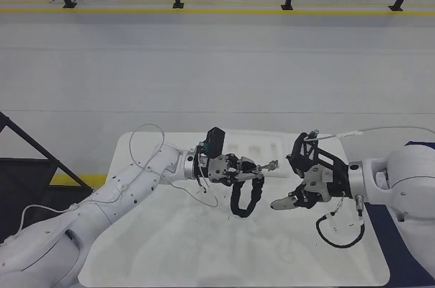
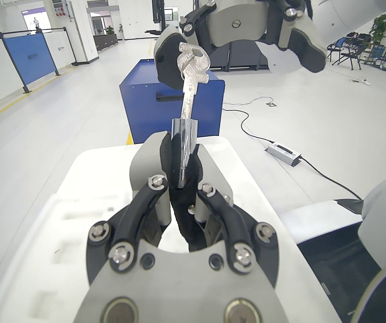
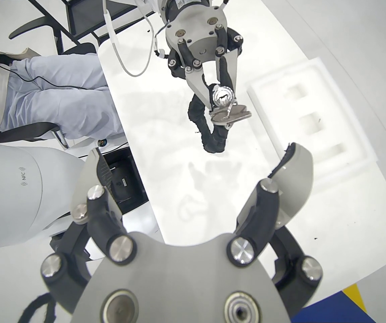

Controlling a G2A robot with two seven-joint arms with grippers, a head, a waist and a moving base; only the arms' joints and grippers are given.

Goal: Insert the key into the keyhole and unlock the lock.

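Left gripper [image 2: 180, 159] clamped on cable lock cylinder [image 2: 185, 142]; key [image 2: 193, 68] seated in its keyhole. Right gripper [image 3: 194, 166], fingers apart, near the lock's key end.

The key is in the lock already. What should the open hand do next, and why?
Probably the right hand should ease in and close on the head of the key, ready to turn it. The key's blade already sits in the lock, which the left hand grips, and the right hand is open beside the key, holding nothing.
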